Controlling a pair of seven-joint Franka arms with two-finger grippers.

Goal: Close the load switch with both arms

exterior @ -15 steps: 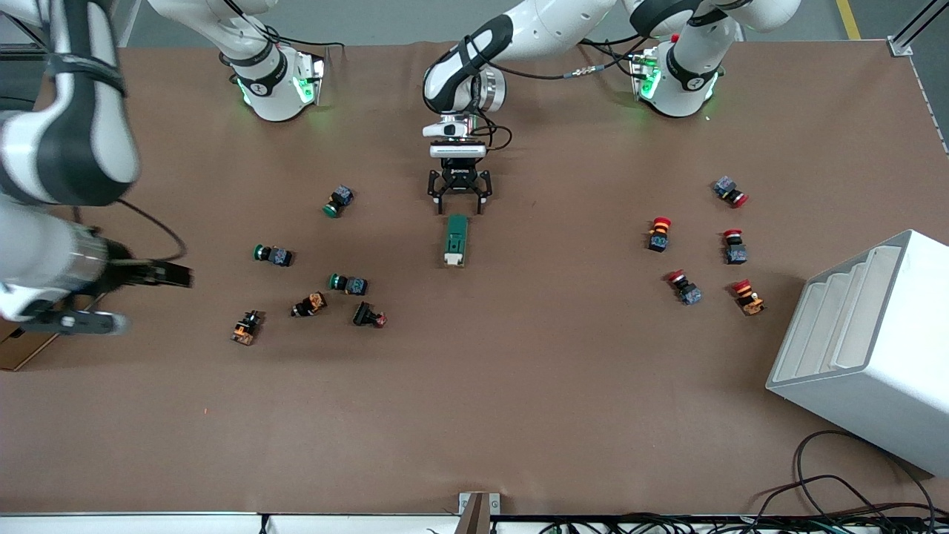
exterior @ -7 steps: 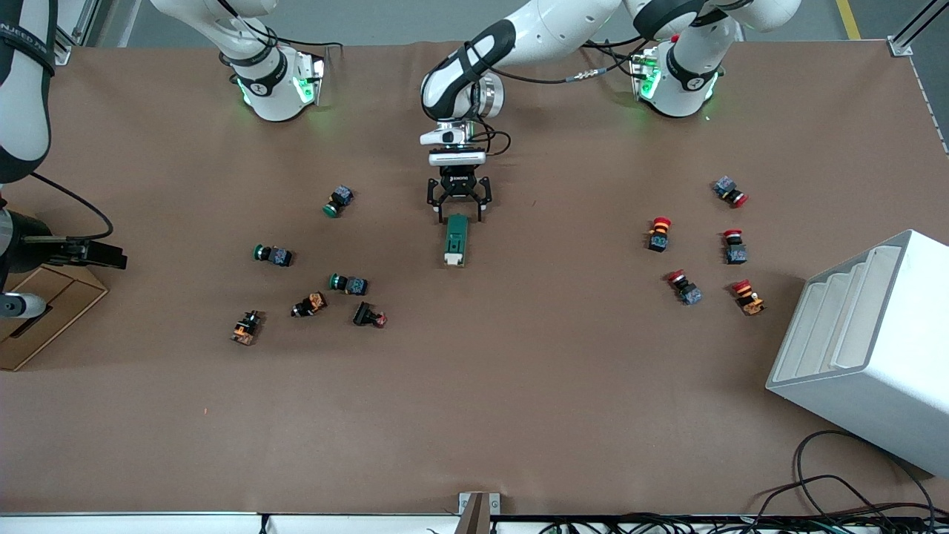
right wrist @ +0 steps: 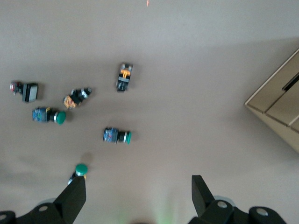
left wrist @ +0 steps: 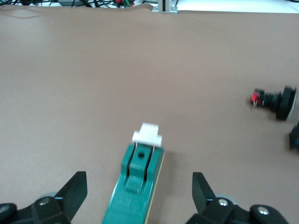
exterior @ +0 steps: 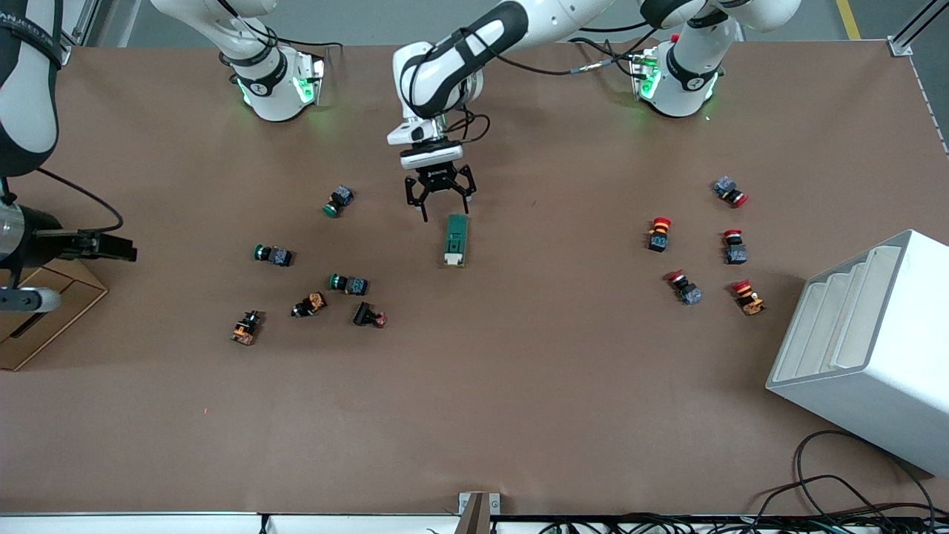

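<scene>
The load switch, a dark green block with a white lever at its nearer end, lies flat in the middle of the table. My left gripper hangs open just over the switch's farther end, shifted a little toward the right arm's end. In the left wrist view the switch lies between the spread fingers, untouched, with its lever pointing away. My right gripper is open and empty, up over the table's edge at the right arm's end; it also shows in the right wrist view.
Green, orange and black pushbuttons lie scattered toward the right arm's end. Red pushbuttons lie toward the left arm's end. A white stepped bin stands nearer the camera there. A cardboard box sits under the right gripper.
The left gripper rose from the switch's farther end and shifted toward the right arm's end. The right gripper swung outward to the table's edge. The switch has not moved.
</scene>
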